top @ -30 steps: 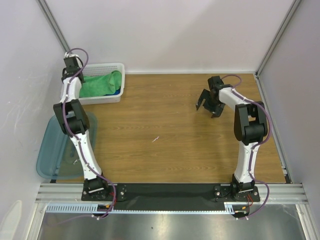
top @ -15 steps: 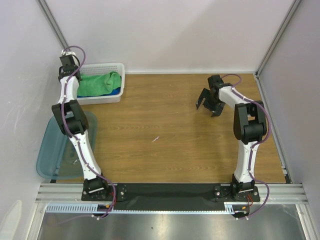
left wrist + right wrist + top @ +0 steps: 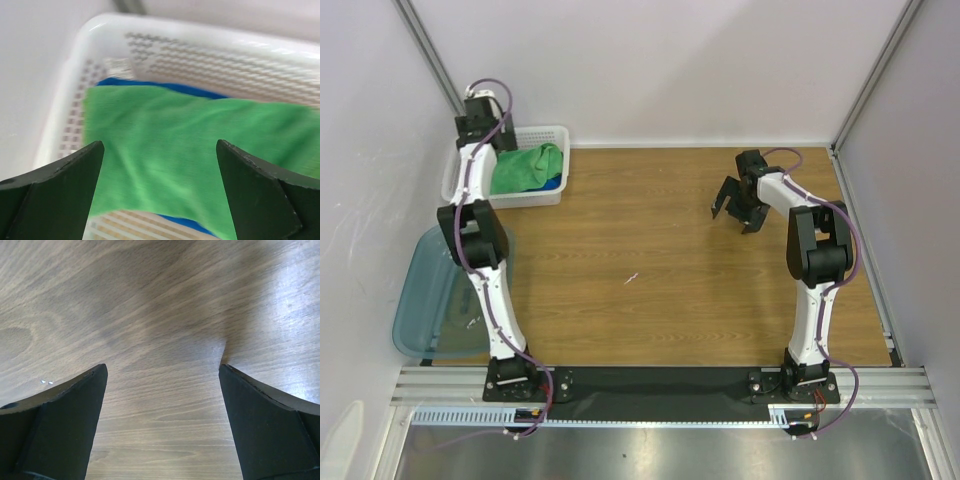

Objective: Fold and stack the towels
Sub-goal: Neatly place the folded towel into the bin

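Observation:
A green towel (image 3: 525, 165) lies in the white basket (image 3: 535, 195) at the table's back left, on top of a blue towel (image 3: 558, 183). My left gripper (image 3: 480, 125) hangs over the basket's left end. In the left wrist view it (image 3: 160, 145) is open just above the green towel (image 3: 190, 150), with nothing between its fingers. A blue towel edge (image 3: 185, 89) shows by the basket wall (image 3: 210, 45). My right gripper (image 3: 735, 215) stands open over bare wood at the back right, and it (image 3: 162, 367) holds nothing.
A translucent teal tray (image 3: 425, 300) lies on the table at its front left beside the left arm. White walls and metal posts close in the back and both sides. The wooden tabletop (image 3: 640, 270) spans between the arms.
My left gripper has gone from shut to open, and its wrist has shifted back and right over the basket. The right arm has not moved.

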